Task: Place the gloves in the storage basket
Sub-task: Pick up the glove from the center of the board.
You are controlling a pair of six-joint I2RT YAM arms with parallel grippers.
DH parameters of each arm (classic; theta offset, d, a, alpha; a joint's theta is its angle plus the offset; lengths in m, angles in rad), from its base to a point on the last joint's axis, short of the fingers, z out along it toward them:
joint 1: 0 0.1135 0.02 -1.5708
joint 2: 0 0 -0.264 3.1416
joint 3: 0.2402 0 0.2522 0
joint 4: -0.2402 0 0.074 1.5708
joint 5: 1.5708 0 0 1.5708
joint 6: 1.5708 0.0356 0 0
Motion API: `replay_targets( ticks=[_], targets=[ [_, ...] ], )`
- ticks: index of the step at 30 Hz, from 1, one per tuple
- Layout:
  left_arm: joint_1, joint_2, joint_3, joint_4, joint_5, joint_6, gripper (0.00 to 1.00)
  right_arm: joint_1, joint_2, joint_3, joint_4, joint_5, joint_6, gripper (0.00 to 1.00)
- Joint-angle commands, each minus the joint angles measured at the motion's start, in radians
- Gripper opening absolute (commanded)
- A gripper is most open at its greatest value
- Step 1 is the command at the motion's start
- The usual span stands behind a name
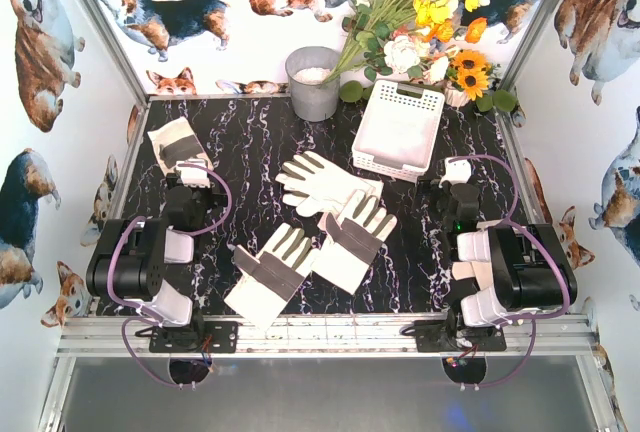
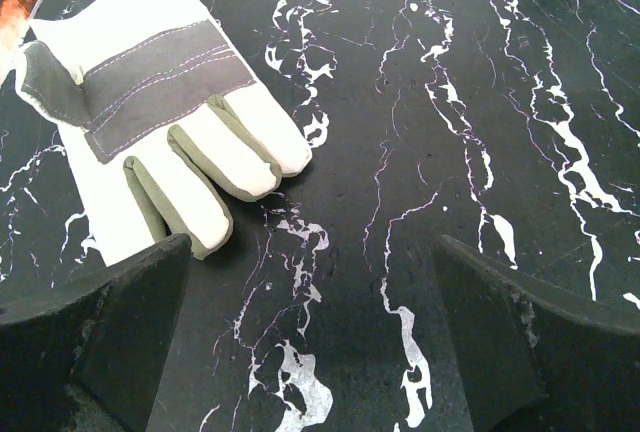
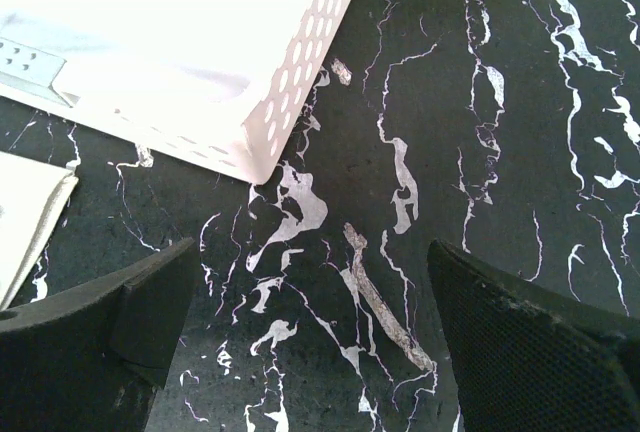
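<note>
Lying outside the storage basket (image 1: 392, 166), five gloves (image 1: 322, 183), scattered on tabletop (image 1: 250, 132)

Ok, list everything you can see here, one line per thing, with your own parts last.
grey-panelled gloves: three, cream with dark grey panels; one far left, two at the front centre
plain glove: one, white, table centre
other glove: one, cream, front right, partly hidden under the right arm
storage basket: one, white, slotted, back right of centre, nothing in it
bucket: one, grey metal, back centre
flowers: one bunch, yellow, white and orange, back right
green balls: two, at the back by the flowers
table: one, black marble with white veins
walls: white with a corgi print, all around
left arm: one, black and white, near left, jaws open
right arm: one, black and white, near right, jaws open
</note>
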Motion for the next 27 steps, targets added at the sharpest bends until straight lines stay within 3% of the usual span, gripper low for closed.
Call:
replay_targets(
  ticks=[1, 6, 10, 14, 16, 18, 20, 23, 27],
  targets=[
    [0.006, -0.011, -0.003, 0.032, 0.011, 0.005, 1.00, -0.003, -0.010, 0.004, 0.073, -0.009, -0.011, 1.00],
    [0.006, -0.010, -0.002, 0.032, 0.011, 0.004, 1.00, -0.003, -0.009, 0.006, 0.067, -0.009, -0.011, 1.00],
    [0.002, -0.015, 0.009, 0.007, -0.118, -0.040, 1.00, -0.004, -0.005, 0.013, 0.059, -0.006, -0.006, 1.00],
    [0.001, -0.021, 0.008, 0.008, -0.124, -0.042, 1.00, -0.009, -0.008, 0.009, 0.061, -0.012, -0.005, 1.00],
    [0.002, -0.062, 0.032, -0.067, -0.153, -0.058, 1.00, -0.010, -0.013, 0.010, 0.061, 0.014, 0.005, 1.00],
    [0.002, -0.144, 0.088, -0.244, -0.160, -0.068, 1.00, -0.009, -0.065, 0.015, 0.011, 0.087, 0.029, 1.00],
    [0.002, -0.241, 0.177, -0.525, -0.153, -0.118, 1.00, -0.010, -0.198, 0.056, -0.177, 0.218, 0.082, 1.00],
    [0.003, -0.347, 0.319, -0.832, -0.161, -0.203, 1.00, -0.019, -0.430, 0.148, -0.507, 0.400, 0.303, 1.00],
    [0.003, -0.408, 0.522, -1.243, -0.185, -0.236, 1.00, -0.086, -0.635, 0.225, -0.740, 0.253, 0.423, 1.00]
  ],
)
